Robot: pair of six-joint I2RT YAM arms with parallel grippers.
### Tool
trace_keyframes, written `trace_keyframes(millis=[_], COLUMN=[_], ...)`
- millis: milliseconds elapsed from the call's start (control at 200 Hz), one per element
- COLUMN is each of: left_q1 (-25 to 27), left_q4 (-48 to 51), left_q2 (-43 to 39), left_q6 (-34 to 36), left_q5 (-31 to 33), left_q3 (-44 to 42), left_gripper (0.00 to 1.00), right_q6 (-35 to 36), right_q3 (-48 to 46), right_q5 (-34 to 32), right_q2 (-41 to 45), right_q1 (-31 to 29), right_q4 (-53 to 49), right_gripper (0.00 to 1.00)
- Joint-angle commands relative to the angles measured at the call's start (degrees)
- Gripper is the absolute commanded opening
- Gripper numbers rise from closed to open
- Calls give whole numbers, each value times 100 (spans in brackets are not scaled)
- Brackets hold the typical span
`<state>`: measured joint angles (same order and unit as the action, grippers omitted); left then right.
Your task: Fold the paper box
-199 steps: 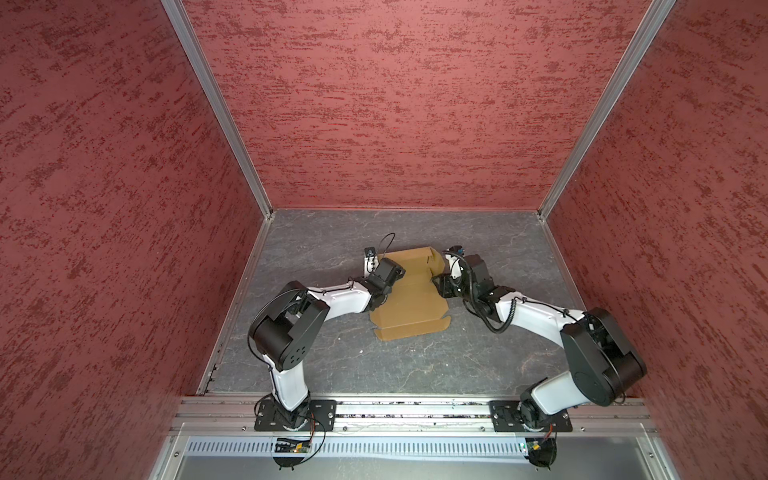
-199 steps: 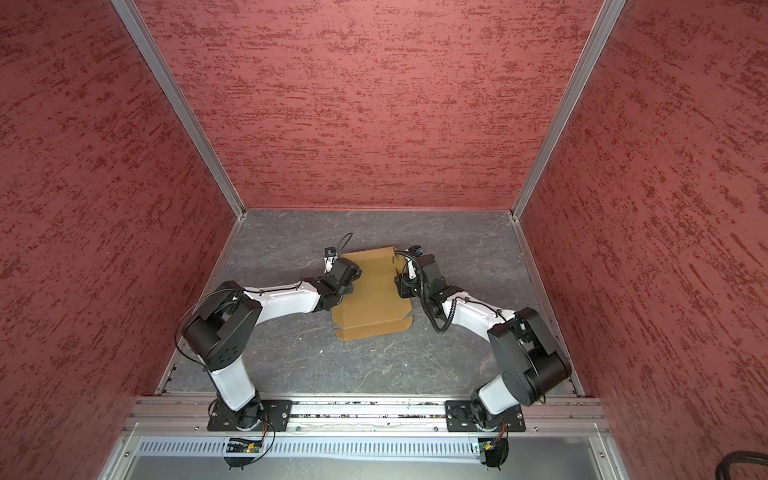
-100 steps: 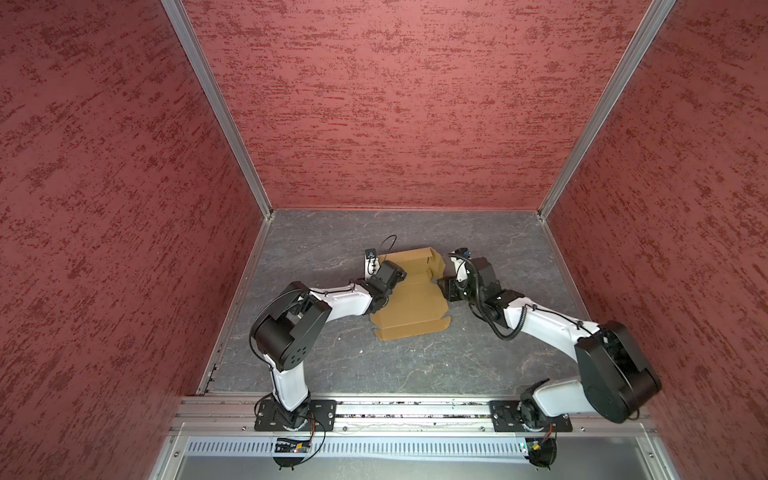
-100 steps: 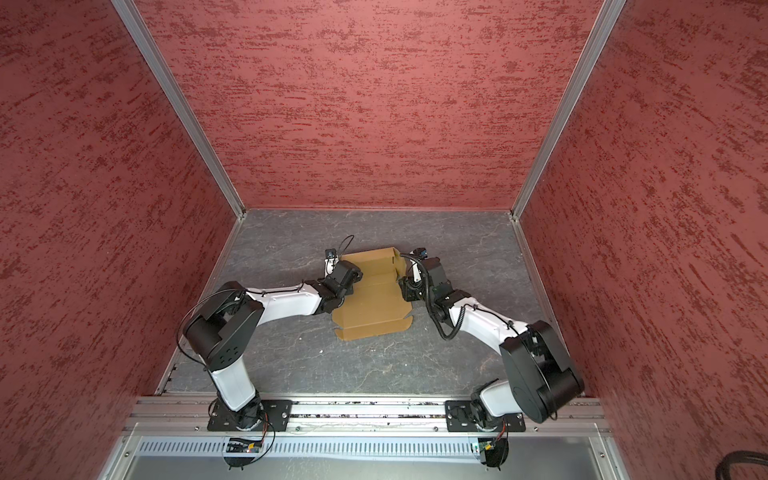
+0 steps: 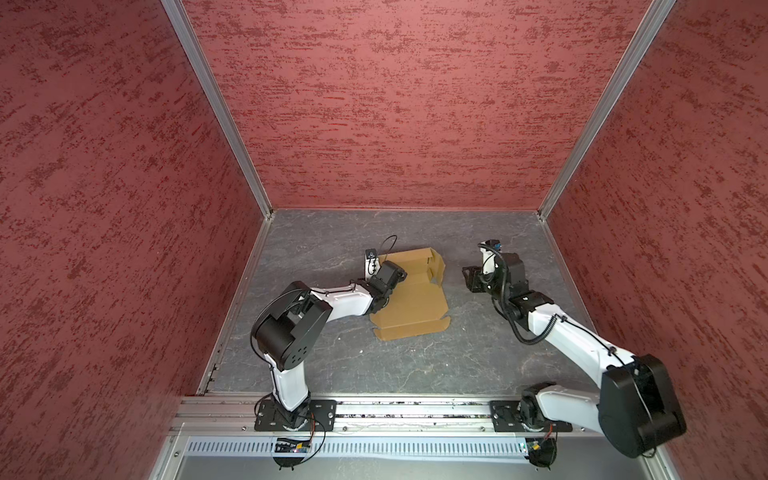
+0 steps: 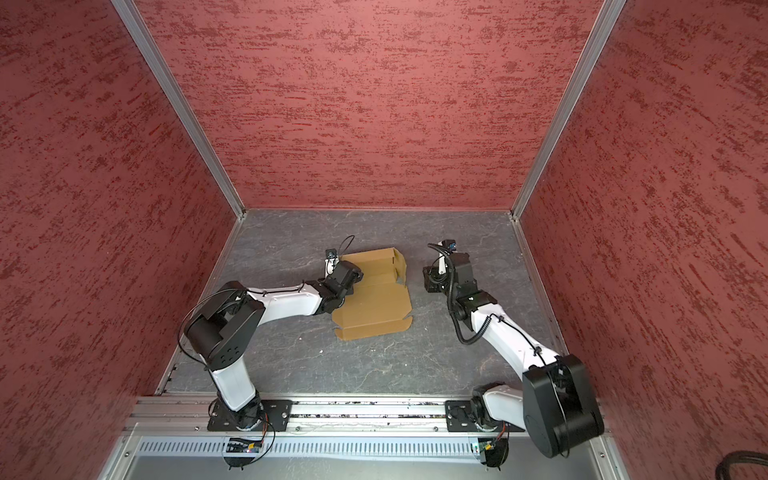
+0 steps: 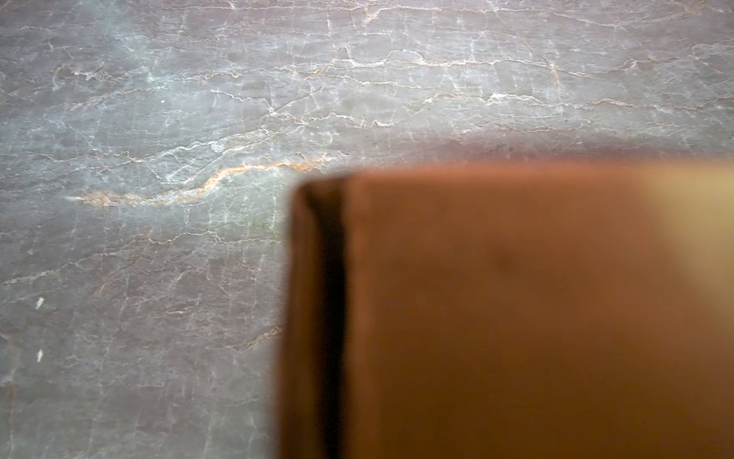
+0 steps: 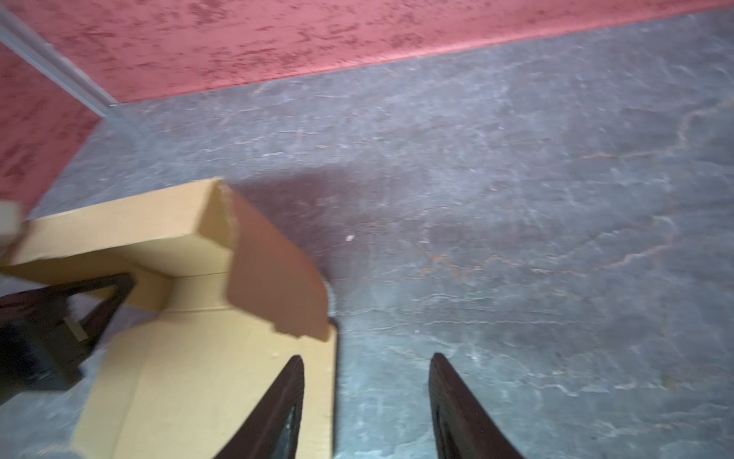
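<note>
The paper box (image 5: 411, 299) (image 6: 374, 303) is a tan cardboard sheet lying on the grey floor, with its far flaps partly raised. My left gripper (image 5: 399, 273) (image 6: 355, 272) sits at the box's left edge. In the left wrist view, blurred brown cardboard (image 7: 516, 318) fills the near side and hides the fingers; the gripper is shut, and I cannot tell whether it holds the box. My right gripper (image 5: 469, 278) (image 6: 430, 280) (image 8: 367, 397) is open and empty, just right of the box (image 8: 198, 377) and clear of it. The right side flap (image 8: 274, 278) stands up.
Red textured walls (image 5: 395, 104) close in the grey marbled floor (image 5: 415, 365) on three sides. An aluminium rail (image 5: 415, 411) carrying both arm bases runs along the front. Bare floor lies in front of the box and behind it.
The right arm has drawn back to the right, away from the box's right flap, and its jaws have opened wider. The left arm and the box have stayed in place.
</note>
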<state>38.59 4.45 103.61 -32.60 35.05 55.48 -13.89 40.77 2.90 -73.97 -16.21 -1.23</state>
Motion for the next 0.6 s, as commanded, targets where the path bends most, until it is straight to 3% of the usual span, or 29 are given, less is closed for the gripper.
trace_keyframes(millis=[0,245,426,596], left_q1=[17,25,17,17], left_q4=[598,623,630,645], left_q2=[311,288,290,284], left_q6=[17,8,15,8], left_q5=[-333,-303,-301,-320], left_q3=[-205,-212,-202,-169], left_gripper=[0,0,0,0], right_q6=[284,551,689,870], right_q3=[302,922,1216,1195], right_q5=[211,964,1467,1331], right_q2=[-613,-1862,-2154,-2106], right_q1=[83,83,21,-270], right_q4=[259,871,948,801], right_gripper=[52,52,52,53])
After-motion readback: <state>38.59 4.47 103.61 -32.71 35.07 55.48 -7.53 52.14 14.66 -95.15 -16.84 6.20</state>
